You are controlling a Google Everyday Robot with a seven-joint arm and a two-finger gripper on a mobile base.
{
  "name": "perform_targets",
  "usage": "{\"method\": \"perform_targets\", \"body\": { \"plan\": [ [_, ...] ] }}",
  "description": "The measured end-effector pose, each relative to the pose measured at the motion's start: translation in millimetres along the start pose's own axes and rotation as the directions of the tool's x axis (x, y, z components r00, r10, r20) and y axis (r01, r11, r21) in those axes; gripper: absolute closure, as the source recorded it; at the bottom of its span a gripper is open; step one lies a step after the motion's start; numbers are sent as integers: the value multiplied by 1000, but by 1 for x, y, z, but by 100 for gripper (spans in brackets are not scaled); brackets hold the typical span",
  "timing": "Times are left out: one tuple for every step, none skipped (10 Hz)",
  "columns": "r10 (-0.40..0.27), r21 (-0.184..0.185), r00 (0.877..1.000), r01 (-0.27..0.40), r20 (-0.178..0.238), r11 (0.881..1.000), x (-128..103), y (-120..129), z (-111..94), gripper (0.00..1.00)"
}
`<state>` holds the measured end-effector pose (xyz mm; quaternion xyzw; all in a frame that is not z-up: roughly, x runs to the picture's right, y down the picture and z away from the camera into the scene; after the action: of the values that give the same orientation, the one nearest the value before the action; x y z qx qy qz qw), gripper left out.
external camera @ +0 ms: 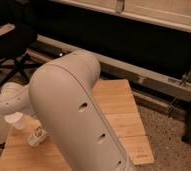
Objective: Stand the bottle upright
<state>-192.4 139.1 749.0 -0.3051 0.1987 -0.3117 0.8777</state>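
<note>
The bulky white arm (74, 110) reaches down-left, its end effector (15, 104) raised at left.

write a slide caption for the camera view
Robot arm fills view, gripper at left holding the bottle on wooden table

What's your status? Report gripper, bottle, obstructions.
Gripper raised over the table. Bottle held in it, slanted, not upright. Arm hides much of the table.
</note>
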Motion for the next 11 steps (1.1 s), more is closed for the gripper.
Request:
{"method": "perform_targets", "body": {
  "plan": [
    [-1,1,1000,1,-14,1000,5,-1,-1,68],
    [-3,3,1000,3,-27,1000,9,-2,-2,68],
    [-5,5,999,5,-39,1000,12,-2,-4,68],
    [-6,8,999,7,-54,1000,15,-3,-6,68],
    [-5,9,998,6,-65,1000,18,-4,-6,68],
    [-1,12,997,2,-77,1000,22,-5,-7,68],
    [2,15,996,-1,-88,1000,26,-6,-8,68],
    [7,19,995,-5,-98,1000,29,-7,-9,68],
    [13,24,994,-10,-110,1000,31,-8,-10,68],
    [16,27,993,-13,-116,1000,32,-8,-11,68],
    [21,33,992,-17,-127,999,32,-9,-12,68]
  ]
}}
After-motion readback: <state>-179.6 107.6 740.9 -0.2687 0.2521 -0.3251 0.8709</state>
